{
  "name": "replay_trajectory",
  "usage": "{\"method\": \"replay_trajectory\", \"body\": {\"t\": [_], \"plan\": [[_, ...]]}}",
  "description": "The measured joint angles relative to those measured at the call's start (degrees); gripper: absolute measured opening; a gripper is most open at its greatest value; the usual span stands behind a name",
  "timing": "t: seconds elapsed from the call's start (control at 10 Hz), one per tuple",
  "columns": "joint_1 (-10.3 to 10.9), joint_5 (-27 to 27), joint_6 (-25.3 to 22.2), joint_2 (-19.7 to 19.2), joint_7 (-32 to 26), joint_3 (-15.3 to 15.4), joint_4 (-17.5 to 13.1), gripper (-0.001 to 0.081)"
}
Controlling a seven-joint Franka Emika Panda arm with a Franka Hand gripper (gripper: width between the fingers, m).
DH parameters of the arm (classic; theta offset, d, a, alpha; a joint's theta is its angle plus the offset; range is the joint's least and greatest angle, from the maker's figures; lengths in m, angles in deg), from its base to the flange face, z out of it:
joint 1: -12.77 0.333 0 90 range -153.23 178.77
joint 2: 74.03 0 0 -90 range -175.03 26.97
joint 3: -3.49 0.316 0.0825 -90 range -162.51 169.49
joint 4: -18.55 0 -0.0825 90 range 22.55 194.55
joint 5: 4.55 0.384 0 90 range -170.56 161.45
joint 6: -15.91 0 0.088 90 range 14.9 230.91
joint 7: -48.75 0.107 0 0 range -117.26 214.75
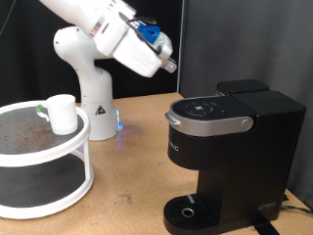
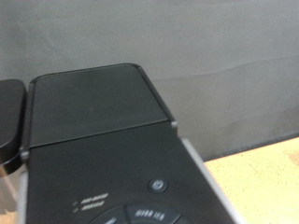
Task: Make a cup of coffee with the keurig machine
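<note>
The keurig machine (image 1: 227, 147) stands on the wooden table at the exterior view's right, lid down, with nothing on its round drip base (image 1: 186, 211). The white cup (image 1: 63, 114) sits on the top tier of a round white shelf (image 1: 39, 157) at the exterior view's left. A bit of green shows on the cup's handle. My gripper (image 1: 156, 54) hangs in the air above and to the left of the machine, tilted toward it; one finger tip shows. The wrist view shows the machine's black top (image 2: 93, 117) and buttons, no fingers.
The white robot base (image 1: 93, 93) stands behind the shelf, with a blue light (image 1: 119, 122) at its foot. A dark panel (image 1: 245, 39) backs the table at the exterior view's right. Bare wood (image 1: 127, 166) lies between shelf and machine.
</note>
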Motion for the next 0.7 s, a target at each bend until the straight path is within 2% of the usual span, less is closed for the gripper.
{"method": "replay_trajectory", "body": {"t": [0.4, 0.6, 0.7], "plan": [[-3.06, -9.80, -13.05, 4.47, -1.45, -4.04, 1.92, 0.0003], [-3.42, -10.24, -14.04, 5.60, -1.58, -4.60, 2.73, 0.0003], [-3.48, -10.18, -13.35, 5.60, 1.28, -4.50, 2.91, 0.0003]]}}
